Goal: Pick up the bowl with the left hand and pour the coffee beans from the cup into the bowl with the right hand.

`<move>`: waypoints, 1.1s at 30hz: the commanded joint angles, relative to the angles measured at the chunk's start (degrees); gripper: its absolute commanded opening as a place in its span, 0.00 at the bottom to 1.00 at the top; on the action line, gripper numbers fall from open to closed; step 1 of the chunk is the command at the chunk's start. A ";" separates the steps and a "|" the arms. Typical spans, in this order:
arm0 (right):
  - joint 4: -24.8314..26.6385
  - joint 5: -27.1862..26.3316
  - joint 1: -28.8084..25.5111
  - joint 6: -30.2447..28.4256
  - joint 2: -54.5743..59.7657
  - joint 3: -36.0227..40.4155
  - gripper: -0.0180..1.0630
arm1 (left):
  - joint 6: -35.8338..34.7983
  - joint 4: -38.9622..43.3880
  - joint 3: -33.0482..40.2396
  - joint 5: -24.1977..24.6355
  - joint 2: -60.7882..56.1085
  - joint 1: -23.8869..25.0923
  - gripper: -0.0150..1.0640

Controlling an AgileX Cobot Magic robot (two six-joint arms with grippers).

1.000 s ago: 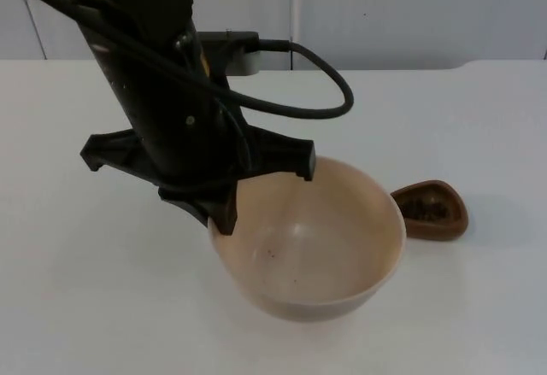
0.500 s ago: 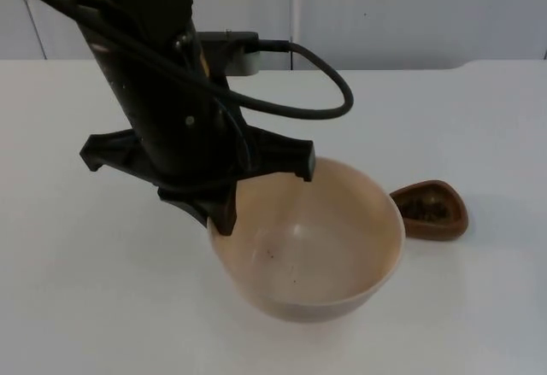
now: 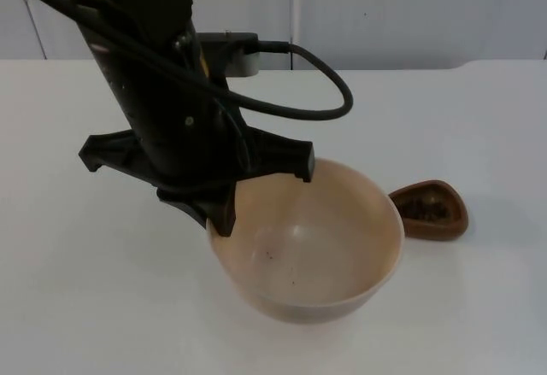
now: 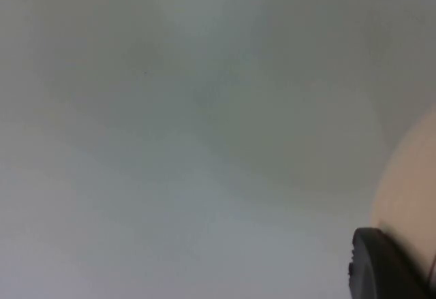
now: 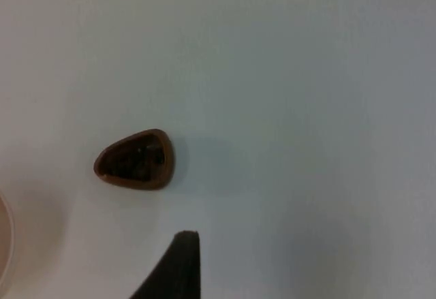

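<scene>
A wide beige bowl [image 3: 316, 247] sits in the middle of the top view, empty apart from a few dark specks. My left gripper [image 3: 224, 219] is shut on the bowl's near-left rim, one finger inside and the arm above it. In the left wrist view a black fingertip [image 4: 381, 265] presses against the bowl's wall [image 4: 409, 183]. A small brown cup [image 3: 430, 211] with coffee beans stands on the table just right of the bowl. My right gripper [image 5: 178, 272] hangs over the table, some way from the cup [image 5: 135, 160].
White table top [image 3: 479, 127] runs back to the grey partition wall [image 3: 385, 8]. A curve of the bowl's rim [image 5: 5, 244] shows beside the cup in the right wrist view.
The left gripper and the bowl have not moved. The cup has stayed where it was.
</scene>
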 commanded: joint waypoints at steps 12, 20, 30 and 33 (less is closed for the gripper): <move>0.01 1.95 -0.28 -0.81 8.90 -4.13 0.99 | -0.83 0.13 0.18 0.13 -0.59 -0.18 0.01; 0.13 1.84 -0.28 -0.81 14.36 -4.13 0.99 | -0.83 0.13 0.18 0.13 -0.59 -0.18 0.01; 2.10 2.07 -0.16 -0.81 21.39 -4.13 0.99 | -0.83 0.13 0.18 0.13 -0.59 -0.18 0.01; 2.87 1.59 -0.16 -0.81 24.48 -4.13 0.99 | -0.83 0.13 0.18 0.13 -0.59 -0.18 0.01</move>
